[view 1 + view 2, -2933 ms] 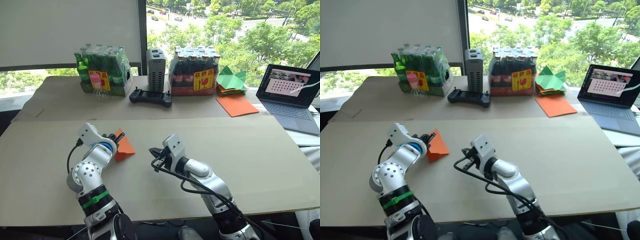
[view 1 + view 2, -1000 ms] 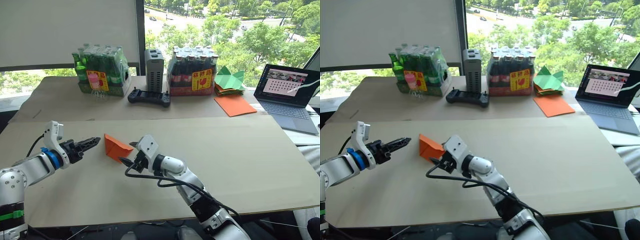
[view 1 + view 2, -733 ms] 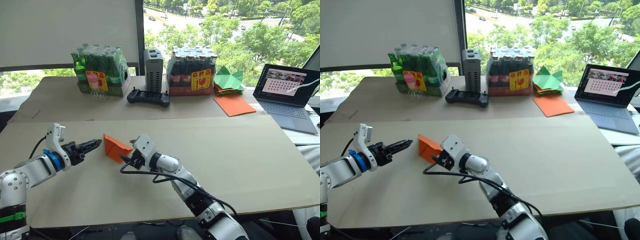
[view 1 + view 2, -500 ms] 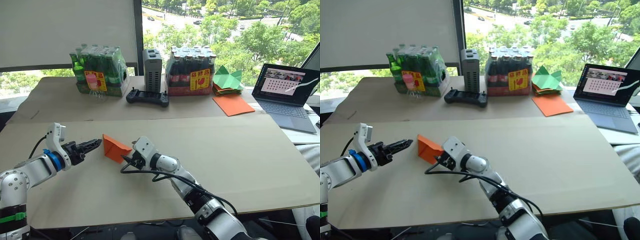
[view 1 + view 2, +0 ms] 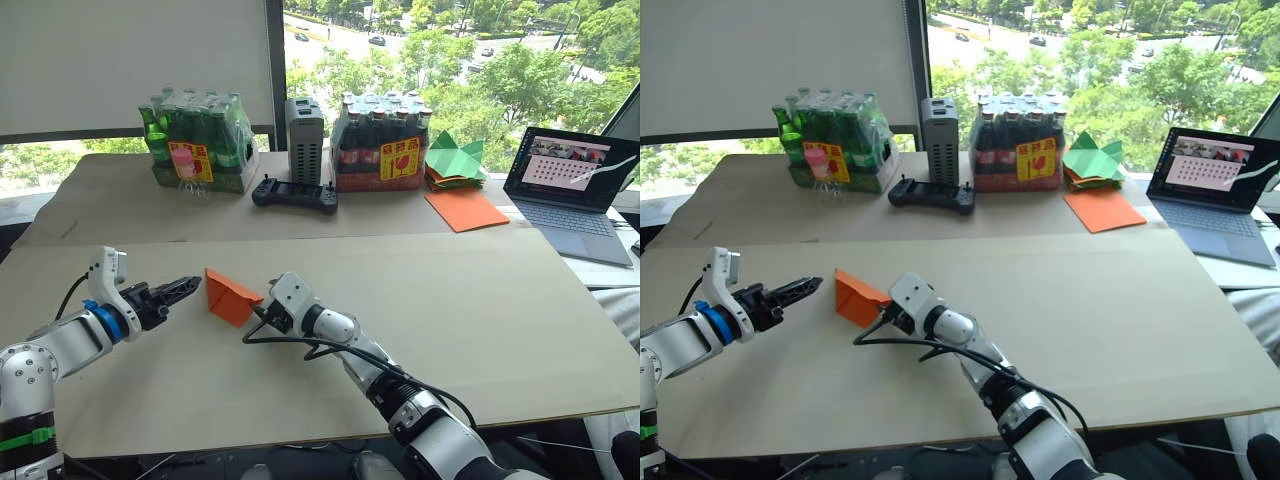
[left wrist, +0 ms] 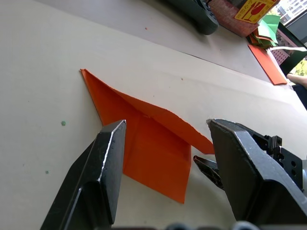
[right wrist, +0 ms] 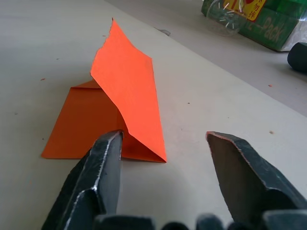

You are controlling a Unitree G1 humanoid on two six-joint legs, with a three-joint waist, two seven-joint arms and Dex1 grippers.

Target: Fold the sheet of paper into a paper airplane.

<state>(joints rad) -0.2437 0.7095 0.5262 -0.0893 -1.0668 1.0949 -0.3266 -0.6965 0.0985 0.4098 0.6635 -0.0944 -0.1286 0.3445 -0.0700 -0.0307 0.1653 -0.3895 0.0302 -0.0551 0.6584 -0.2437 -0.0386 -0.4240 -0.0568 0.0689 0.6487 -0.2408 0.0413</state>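
Note:
The sheet of paper [image 5: 230, 295] is bright orange and lies on the tan table left of centre. It is folded to a pointed outline, and one creased flap [image 7: 125, 81] stands up from the flat part. My left gripper [image 5: 186, 287] is open just left of the sheet and points at its tip; in the left wrist view the sheet [image 6: 148, 143] lies ahead, between the fingers. My right gripper [image 5: 262, 310] is open at the sheet's near right corner. One of its fingertips [image 7: 114, 139] is right at the paper's edge. Neither gripper holds anything.
Along the table's far side stand a pack of green bottles [image 5: 200, 140], a grey box [image 5: 305, 138], a pack of dark bottles [image 5: 385, 140] and a black controller [image 5: 294, 192]. Green paper shapes [image 5: 455, 160], a larger orange sheet [image 5: 469, 210] and a laptop [image 5: 575, 190] are far right.
My right gripper has crept closer to the sheet's right corner. The left gripper has opened and moved to the left, and the sheet has not moved.

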